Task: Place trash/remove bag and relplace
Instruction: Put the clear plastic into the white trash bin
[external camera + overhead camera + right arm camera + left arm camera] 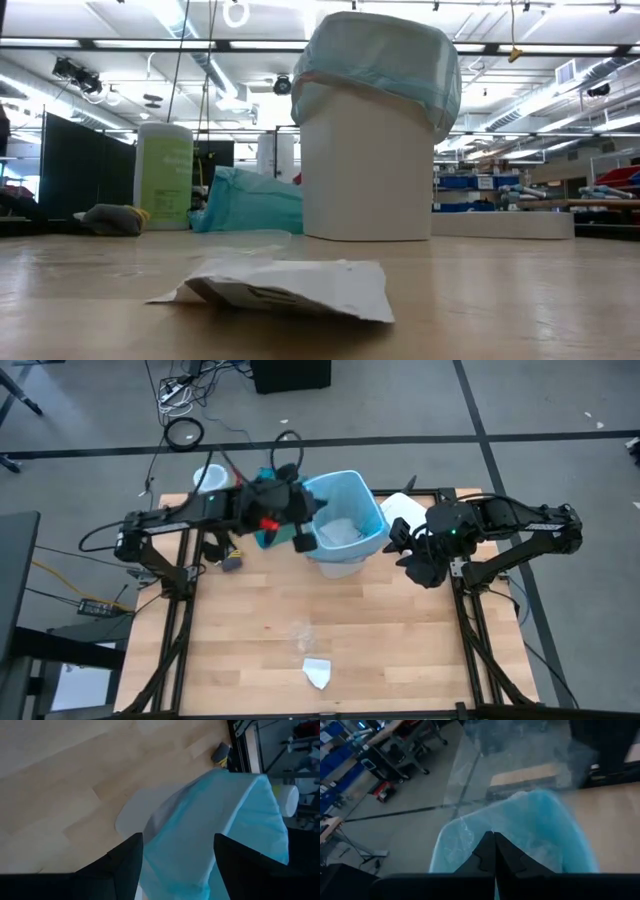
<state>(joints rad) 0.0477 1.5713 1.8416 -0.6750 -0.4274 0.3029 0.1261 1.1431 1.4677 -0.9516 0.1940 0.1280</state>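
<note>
Bag (345, 510) sits fitted on bin just under left end effector (304, 541), fingers together; right end effector (404, 550) beside rim, half open, empty—trash (317, 672) on worktop prob. needs picking next.

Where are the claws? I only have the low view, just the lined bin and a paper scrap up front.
Observer: Left claw is shut at the bin rim's left side, over the blue bag.
Operator: Right one?
Observer: Right claw is open, just off the bin's right side.
Operator: Anything in the bin?
Observer: Yes, something pale lies at the bottom; can't tell what.
</note>
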